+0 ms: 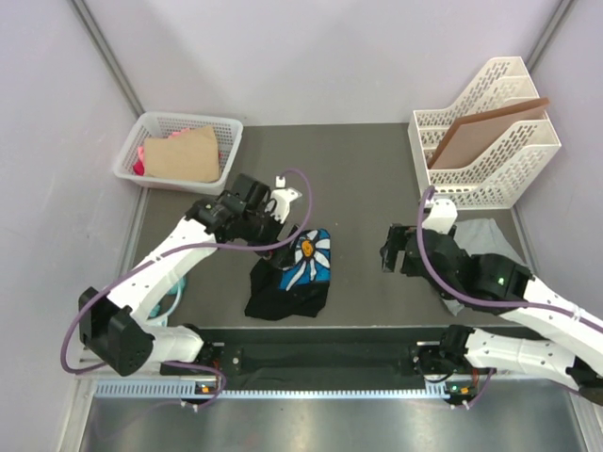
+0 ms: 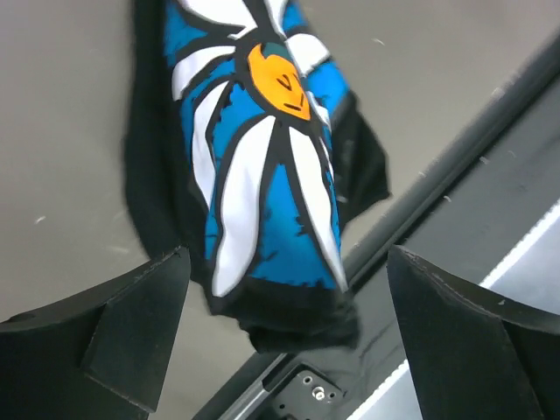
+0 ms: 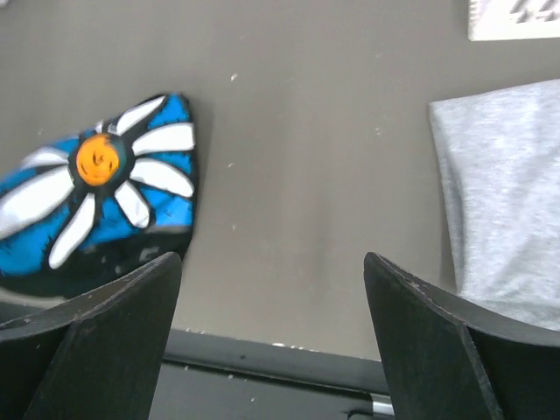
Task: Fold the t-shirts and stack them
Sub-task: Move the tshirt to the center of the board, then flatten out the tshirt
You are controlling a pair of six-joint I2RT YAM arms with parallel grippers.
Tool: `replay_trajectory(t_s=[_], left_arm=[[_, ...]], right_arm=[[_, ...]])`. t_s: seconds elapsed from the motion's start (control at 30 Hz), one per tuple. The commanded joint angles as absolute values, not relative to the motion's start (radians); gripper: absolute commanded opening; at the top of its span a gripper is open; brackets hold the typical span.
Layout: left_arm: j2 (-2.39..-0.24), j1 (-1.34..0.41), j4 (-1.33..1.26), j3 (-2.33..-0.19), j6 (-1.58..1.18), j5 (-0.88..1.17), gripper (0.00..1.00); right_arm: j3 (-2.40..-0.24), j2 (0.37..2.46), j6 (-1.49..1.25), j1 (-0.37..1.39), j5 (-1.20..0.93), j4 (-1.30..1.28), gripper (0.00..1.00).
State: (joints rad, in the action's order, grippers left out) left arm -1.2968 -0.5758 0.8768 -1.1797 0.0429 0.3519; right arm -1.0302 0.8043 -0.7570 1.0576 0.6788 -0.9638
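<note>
Grey tabletop, left claw spread over t-shirt

Two t-shirts, one basket, one file rack.

A bunched black t-shirt is seen on the dark table, left of centre, with its blue-and-white flower print turned upward. The left gripper is held at the shirt's far edge; contact cannot be made out. The right gripper is poised over bare table to the right, apart from that shirt. A light grey t-shirt is partly covered by the right arm. A white basket is placed far left, and a white file rack holding a brown board far right.
</note>
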Motion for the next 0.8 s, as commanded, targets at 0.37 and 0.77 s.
replay_trajectory(t_s=[0.37,0.77], left_arm=[[-1.282,-0.4,0.71,-1.134,0.003,0.253,0.95],[-1.567,-0.452,0.705,-1.092,0.003,0.245,0.86]], right_arm=[[-0.828,1.006,-0.694,1.091,0.314,-0.562,0.82],[-1.037,1.115,-0.623,1.091,0.322,-0.56,0.82]])
